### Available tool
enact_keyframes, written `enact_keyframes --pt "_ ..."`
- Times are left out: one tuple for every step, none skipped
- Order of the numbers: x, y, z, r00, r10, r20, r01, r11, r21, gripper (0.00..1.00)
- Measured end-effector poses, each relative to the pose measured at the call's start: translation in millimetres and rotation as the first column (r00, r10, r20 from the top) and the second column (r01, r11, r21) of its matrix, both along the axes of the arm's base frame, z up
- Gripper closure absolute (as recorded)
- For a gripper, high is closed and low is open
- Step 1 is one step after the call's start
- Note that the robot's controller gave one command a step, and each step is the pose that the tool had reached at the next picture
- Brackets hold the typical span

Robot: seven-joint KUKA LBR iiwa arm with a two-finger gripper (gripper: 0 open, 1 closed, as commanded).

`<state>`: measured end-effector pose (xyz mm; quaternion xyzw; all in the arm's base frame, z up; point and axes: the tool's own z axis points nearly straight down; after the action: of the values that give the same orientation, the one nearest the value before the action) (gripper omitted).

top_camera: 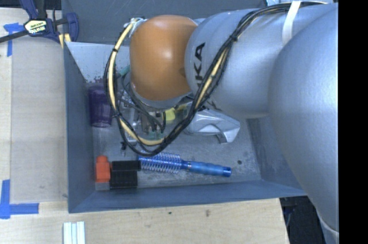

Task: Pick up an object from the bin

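Several small things crowd the wrist end of the arm [146,122], which is low in the middle of the grey bin [77,122]. A purple cup-like thing [99,106] stands just left of it by the wall, and a pale grey-white plastic piece [215,125] lies just right. A yellow bit [171,115] is tucked right beside it. A blue bristle brush [184,166] lies along the lower wall, with a black block [123,175] and an orange block [102,168] at its left end.

Honestly can't tell if the jaws are clenched or released, since cables and the orange cover [161,58] hide them. So no idea what's being picked, if anything.

My worry: with stuff this crowded it could nip two things at once, or catch the white piece by an edge so it slips out on the lift. Those loose cables might also snag the brush.
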<state>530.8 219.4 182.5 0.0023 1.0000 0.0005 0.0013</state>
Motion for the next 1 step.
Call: enact_keyframes --pt "0.0 0.0 0.0 1.000 0.000 0.000 0.000 1.000 0.000 0.00"
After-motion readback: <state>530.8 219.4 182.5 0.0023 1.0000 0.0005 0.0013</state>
